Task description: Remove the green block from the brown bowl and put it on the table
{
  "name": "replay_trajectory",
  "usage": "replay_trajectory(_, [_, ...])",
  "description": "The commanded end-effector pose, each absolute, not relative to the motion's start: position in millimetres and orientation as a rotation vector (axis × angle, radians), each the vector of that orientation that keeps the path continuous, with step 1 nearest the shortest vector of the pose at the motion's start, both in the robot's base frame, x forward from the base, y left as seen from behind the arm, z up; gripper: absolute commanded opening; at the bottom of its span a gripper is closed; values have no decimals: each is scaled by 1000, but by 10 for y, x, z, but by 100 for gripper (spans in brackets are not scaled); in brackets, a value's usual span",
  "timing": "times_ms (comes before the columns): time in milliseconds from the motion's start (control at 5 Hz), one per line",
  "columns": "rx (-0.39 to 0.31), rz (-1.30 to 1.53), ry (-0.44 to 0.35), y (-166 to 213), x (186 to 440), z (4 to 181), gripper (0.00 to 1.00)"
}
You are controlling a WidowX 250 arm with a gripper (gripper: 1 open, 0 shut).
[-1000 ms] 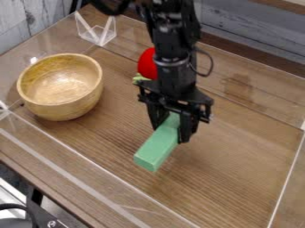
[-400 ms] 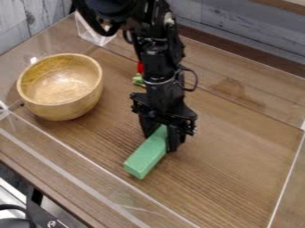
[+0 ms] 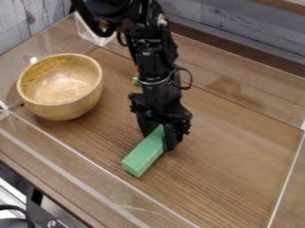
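Seen from the front and a little above: a wooden table (image 3: 238,116) with a low clear plastic wall (image 3: 48,134) around the working area.

Near the middle, a black robot arm (image 3: 149,44) reaching down, with the gripper (image 3: 166,135) pointing straight at the table. Fingers (image 3: 177,134) closed together and clamped on the upper end of the green block (image 3: 145,154). Block long and rectangular, lying at a slant: far end up between the fingers, near end down toward the front left, at the table surface or just above it; not possible to tell for sure whether touching the wood. Faint shadow directly under the near end.

To the left, well apart from the block, a brown bowl (image 3: 59,85) of light wood, standing upright on the table. Inside of the bowl bare, only the pale grain showing. Block clearly outside the bowl, to the right of it and nearer to the camera.

Behind the arm, mostly hidden by it, a small piece of something light green (image 3: 138,69); too little visible to say what. At the back left, near the top edge, a clear folded plastic piece (image 3: 93,34) standing by the wall. At the bottom left corner, part of a dark frame (image 3: 24,214) below the table edge.
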State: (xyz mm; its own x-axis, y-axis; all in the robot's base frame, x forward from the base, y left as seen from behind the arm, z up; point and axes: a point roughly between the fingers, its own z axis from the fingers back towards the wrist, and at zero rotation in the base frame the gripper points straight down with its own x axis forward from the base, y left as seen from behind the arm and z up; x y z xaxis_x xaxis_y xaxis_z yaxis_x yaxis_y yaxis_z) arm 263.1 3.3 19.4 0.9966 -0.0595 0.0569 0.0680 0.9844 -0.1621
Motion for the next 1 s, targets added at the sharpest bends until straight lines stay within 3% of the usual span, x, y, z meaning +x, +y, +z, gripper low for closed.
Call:
replay_trajectory(0, [-163, -66, -105, 74, 2768, 290, 0])
replay_trajectory(800, [-179, -112, -97, 84, 2659, 290, 0])
